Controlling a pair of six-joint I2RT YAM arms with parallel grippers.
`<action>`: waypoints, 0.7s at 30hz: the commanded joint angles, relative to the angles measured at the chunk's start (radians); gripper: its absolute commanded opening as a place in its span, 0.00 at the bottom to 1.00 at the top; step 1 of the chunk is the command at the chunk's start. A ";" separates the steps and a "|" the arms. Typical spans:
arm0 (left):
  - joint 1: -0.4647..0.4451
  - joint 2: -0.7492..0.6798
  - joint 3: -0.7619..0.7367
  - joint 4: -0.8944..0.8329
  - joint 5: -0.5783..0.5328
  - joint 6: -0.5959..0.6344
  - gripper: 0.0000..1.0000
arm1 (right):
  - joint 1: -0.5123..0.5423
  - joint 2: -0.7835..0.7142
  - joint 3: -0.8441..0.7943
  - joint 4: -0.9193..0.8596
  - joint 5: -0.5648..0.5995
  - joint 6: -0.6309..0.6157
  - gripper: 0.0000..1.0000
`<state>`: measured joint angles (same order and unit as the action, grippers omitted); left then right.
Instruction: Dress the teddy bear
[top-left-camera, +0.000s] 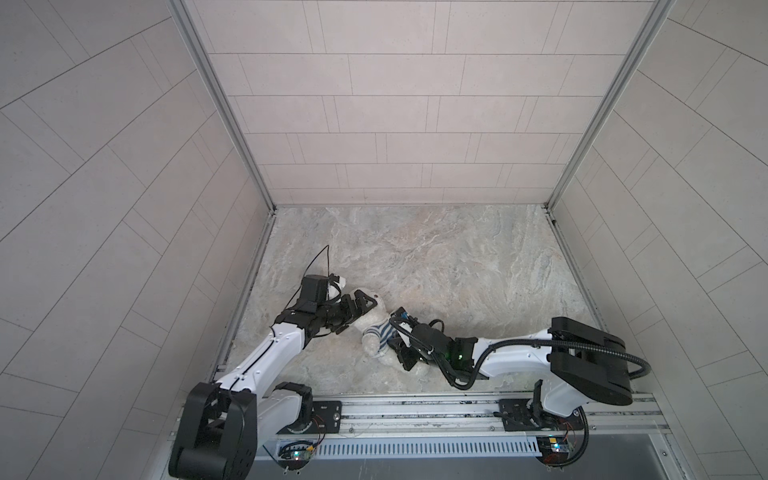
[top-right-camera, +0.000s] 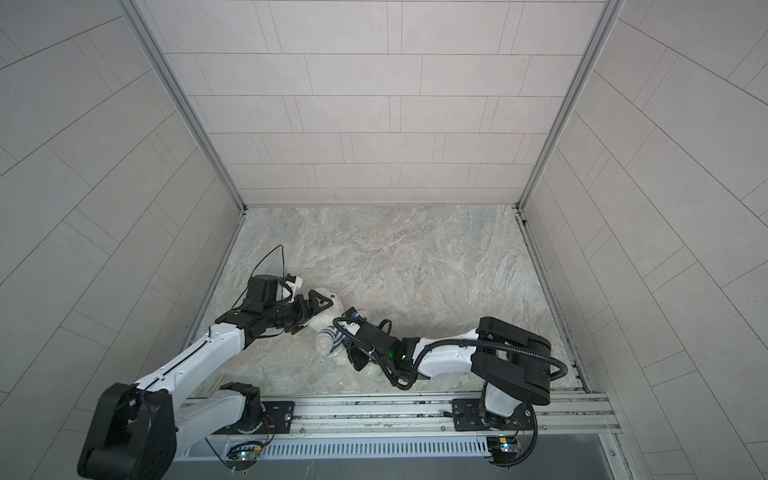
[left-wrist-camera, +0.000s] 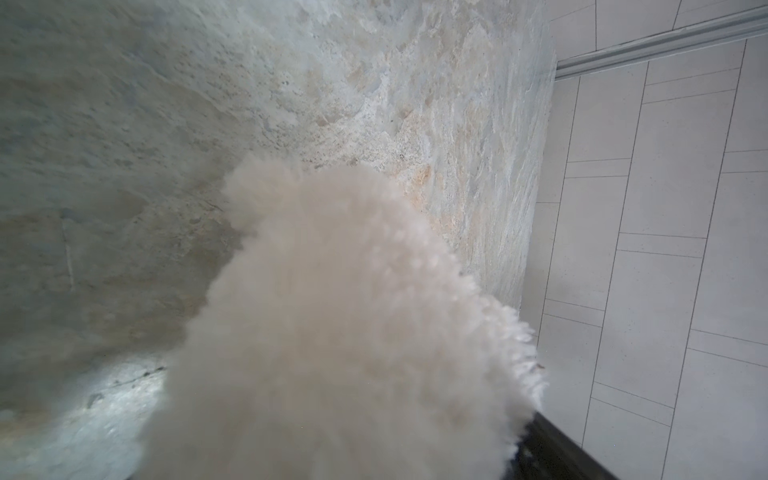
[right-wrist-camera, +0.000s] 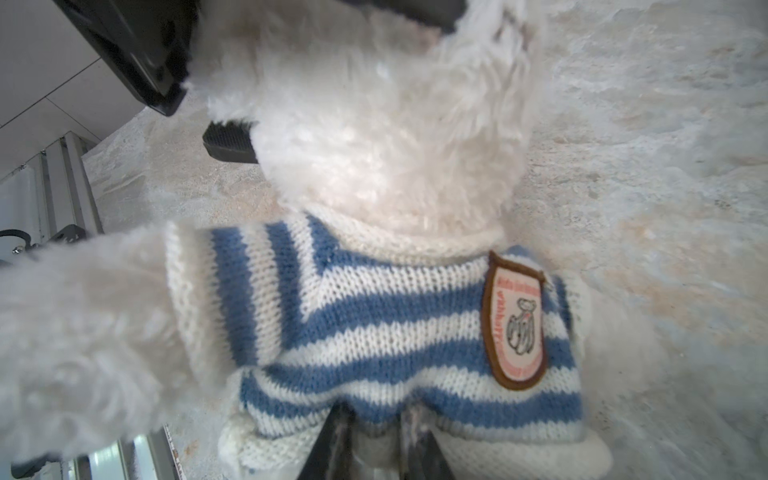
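Observation:
The fluffy white teddy bear (top-left-camera: 371, 329) (top-right-camera: 321, 340) lies on the marbled tabletop between both arms, wearing a blue-and-white striped shirt (top-left-camera: 383, 332) (right-wrist-camera: 374, 311) with a badge (right-wrist-camera: 515, 324). My left gripper (top-left-camera: 357, 316) (top-right-camera: 312, 315) stands open with the bear's head (right-wrist-camera: 395, 124) between its black fingers (right-wrist-camera: 228, 143). In the left wrist view blurred fur (left-wrist-camera: 353, 332) fills the foreground. My right gripper (top-left-camera: 391, 338) (right-wrist-camera: 374, 436) is shut on the shirt's lower hem, with knit bunched between its jaws. One furry arm (right-wrist-camera: 83, 332) sticks out of a sleeve.
Tiled walls (top-left-camera: 124, 208) (top-left-camera: 685, 208) enclose the tabletop (top-left-camera: 457, 270) on three sides. A metal rail (top-left-camera: 415, 411) carrying both arm bases runs along the front edge. The right arm's black cable (top-left-camera: 623, 353) loops over the table's front right.

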<state>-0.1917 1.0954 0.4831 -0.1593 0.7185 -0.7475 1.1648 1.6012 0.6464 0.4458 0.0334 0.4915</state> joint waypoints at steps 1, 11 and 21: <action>-0.002 -0.011 -0.013 0.030 0.051 -0.051 1.00 | 0.000 0.029 -0.016 0.001 -0.029 0.031 0.23; -0.002 -0.010 0.049 -0.034 0.054 0.023 1.00 | 0.009 0.029 -0.017 0.015 -0.018 0.034 0.21; -0.003 0.016 0.107 -0.101 0.049 0.185 1.00 | 0.012 -0.004 -0.021 0.036 0.009 0.034 0.21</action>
<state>-0.1909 1.1027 0.5476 -0.2344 0.7261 -0.6422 1.1709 1.6062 0.6464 0.4767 0.0319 0.5095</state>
